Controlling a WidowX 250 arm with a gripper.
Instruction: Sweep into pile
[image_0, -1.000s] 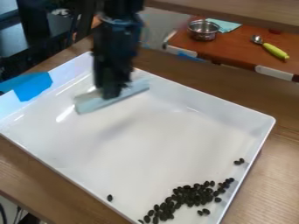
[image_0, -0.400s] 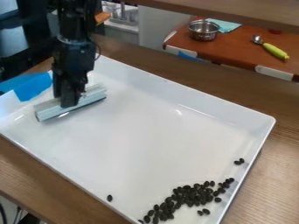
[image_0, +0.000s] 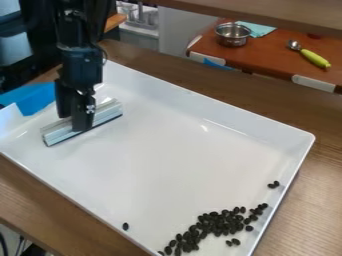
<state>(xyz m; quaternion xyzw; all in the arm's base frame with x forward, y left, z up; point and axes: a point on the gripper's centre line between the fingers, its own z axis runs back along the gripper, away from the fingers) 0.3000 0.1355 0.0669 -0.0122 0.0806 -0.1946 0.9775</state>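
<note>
hangs down at ten o'clock from the middle of the white tray (image_0: 244, 116), over its floor, with fingers slightly apart. grips in the black gripper (image_0: 74, 123) a long pale squeegee (image_0: 107, 114), pinched between both fingers and running from eight o'clock up to two o'clock. cannot tell if touching the floor with its edge or just clear of it. beside that, at ten o'clock, shows blue tape (image_0: 35, 98) over the tray's rim.

farther out, well apart from the squeegee, shows the main spread of dark beans (image_0: 220, 223) at five o'clock, scattered in a slanting band between two walls. shows also a lone bean (image_0: 125, 226) near seven o'clock, close to the wall, and a small cluster (image_0: 274, 185) near four o'clock, beside another wall.

under the tray, shows a wooden table (image_0: 324, 175). beyond, on a reddish-brown surface (image_0: 277, 57), shows a metal pot (image_0: 233, 35) at one o'clock, just beside a teal cloth (image_0: 259, 30), and, between one and two o'clock, a green-handled spoon (image_0: 315, 58).
</note>
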